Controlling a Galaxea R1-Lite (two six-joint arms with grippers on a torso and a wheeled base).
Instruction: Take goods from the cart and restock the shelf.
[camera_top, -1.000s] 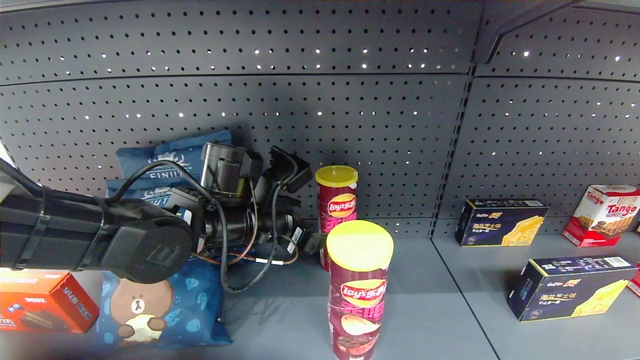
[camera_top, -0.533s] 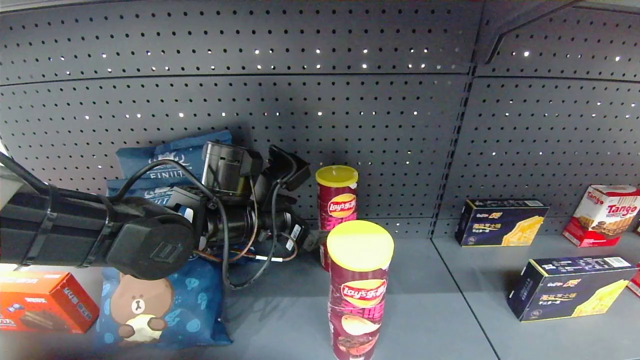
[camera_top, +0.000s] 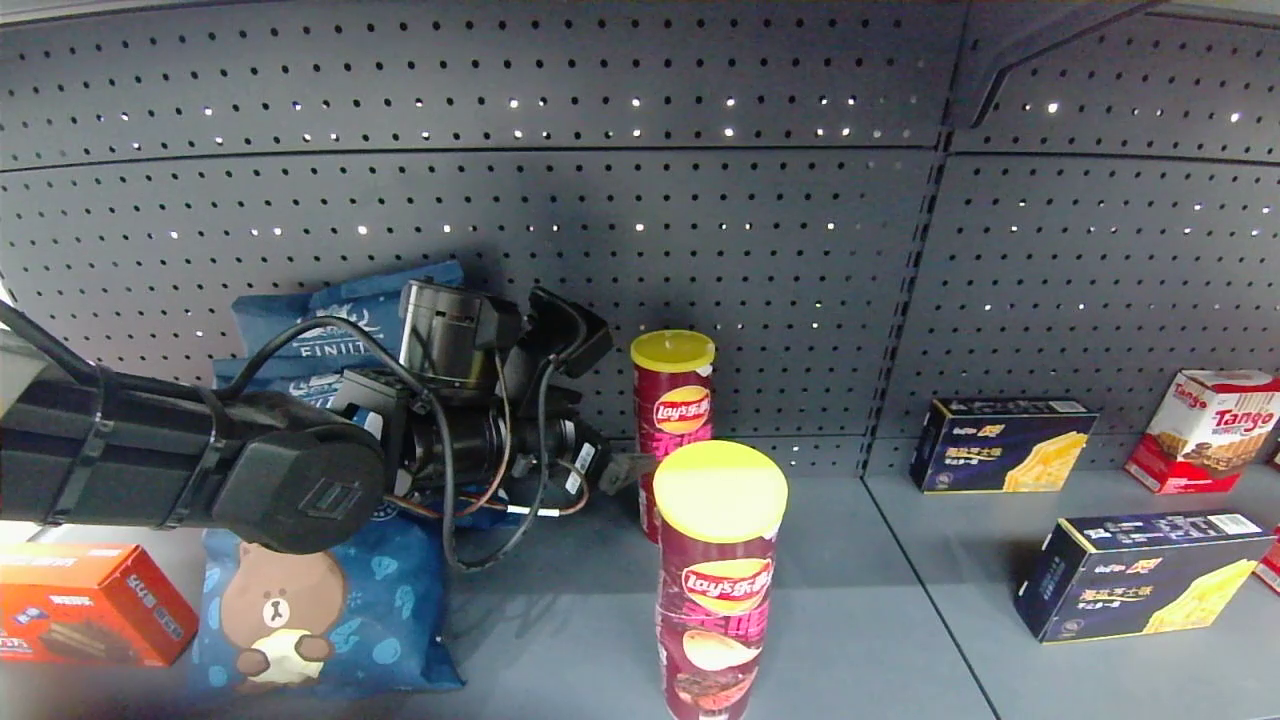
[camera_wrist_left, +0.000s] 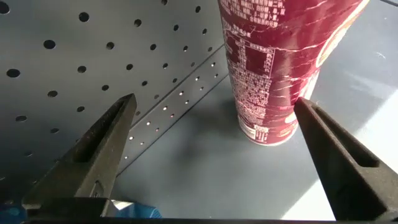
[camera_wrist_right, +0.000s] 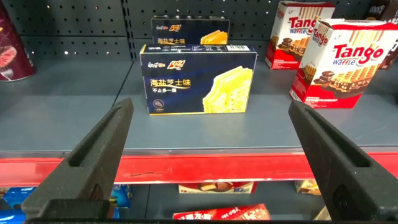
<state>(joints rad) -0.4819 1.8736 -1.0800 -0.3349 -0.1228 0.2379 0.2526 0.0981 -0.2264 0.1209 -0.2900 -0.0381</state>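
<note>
At 8 o'clock on the shelf (camera_top: 870, 620) you have an orange box (camera_top: 85, 600). At its 3 o'clock a blue bear bag (camera_top: 320, 610) lies flat, and more blue bags (camera_top: 345, 300) lean on the pegboard (camera_top: 700, 220) at 12 o'clock from it.

Your left gripper (camera_top: 622, 468) hangs above the shelf past the bear bag, its jaws spread wide and holding nothing. The rear chip can (camera_top: 673, 400) stands upright at the gripper's 3 o'clock, right at the tips. The front chip can (camera_top: 718, 580) stands upright at 6 o'clock from the rear one, a little apart.

Off at 3 o'clock lie two dark blue boxes (camera_top: 1000, 445) (camera_top: 1140, 575), with a red and white box (camera_top: 1210, 430) past them.

Your right gripper (camera_wrist_right: 210, 104) has its jaws released and empty. It sits before the shelf's red edge (camera_wrist_right: 205, 167), with a dark blue box at its 12 o'clock.
</note>
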